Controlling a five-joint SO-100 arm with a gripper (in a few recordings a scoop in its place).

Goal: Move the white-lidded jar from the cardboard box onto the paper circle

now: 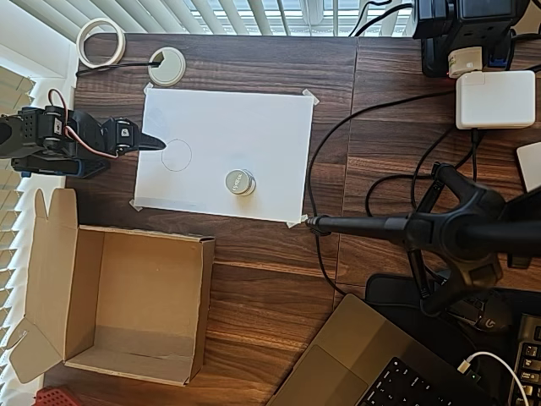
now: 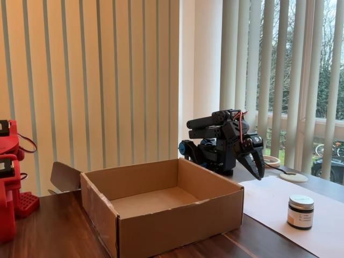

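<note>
Jar (image 1: pixel 239 182) w/ the whitish lid stands upright on the white paper sheet (image 1: pixel 254 118), not in the cardboard box (image 1: pixel 51 279), which looks empty in both views. It's also not on the small pencil circle (image 1: pixel 177 155): in the overhead view it sits below and to the right of that circle, clearly apart from the outline, no overlap.

Gripper (image 1: pixel 155 142) is folded back near the arm's base at the left edge of the sheet. Fingers look closed to a single dark point, nothing held; the fixed view (image 2: pixel 257 164) shows them hanging down together over the paper sheet, just above the surface.

Key relation for the next move: in the overhead view the fingertip lies just left of the small circle, so the circle is between the fingers and the jar. Jar lies further right and a bit lower in that picture, i.e. the arm has to reach out past the circle, across the sheet, to get it. Jar is round and squat, so no long axis to line up with; any approach angle across its sides should work, fingers opened wider than the lid first.

Judgement: task not done as things lie; the remaining shift is short, jar to circle, up-left in the overhead view.
</note>
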